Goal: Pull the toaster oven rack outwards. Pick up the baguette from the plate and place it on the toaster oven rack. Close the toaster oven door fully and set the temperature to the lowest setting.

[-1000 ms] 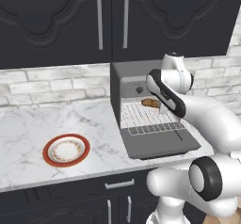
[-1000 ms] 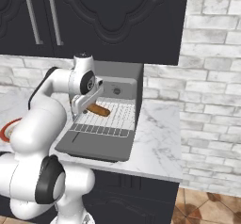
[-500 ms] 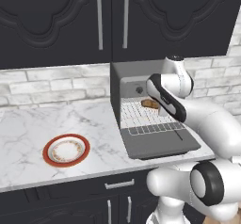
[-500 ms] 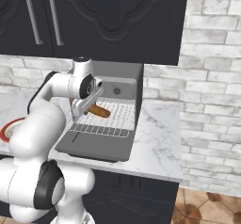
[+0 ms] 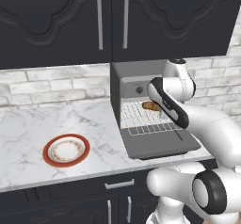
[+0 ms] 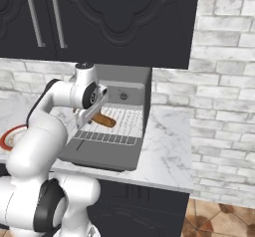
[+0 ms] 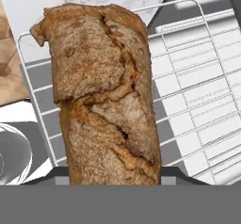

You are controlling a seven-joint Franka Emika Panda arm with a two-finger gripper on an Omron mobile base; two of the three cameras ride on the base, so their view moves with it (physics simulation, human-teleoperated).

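Over the pulled-out toaster oven rack point(image 6: 112, 129) — the gripper point(image 6: 88, 117) pinching the baguette point(image 7: 103, 100) — door dropped flat.

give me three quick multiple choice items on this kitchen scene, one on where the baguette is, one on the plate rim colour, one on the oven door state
1. Where is the baguette?
A. on the plate
B. in the gripper, over the rack
C. on the floor

2. What colour is the plate rim?
A. red-orange
B. blue
C. green

3. How is the oven door?
A. shut
B. missing
C. dropped open

Answers: 1 B, the loaf hangs over the wires in the hand view; 2 A, the rim shows red-orange; 3 C, the panel lies flat before the oven.
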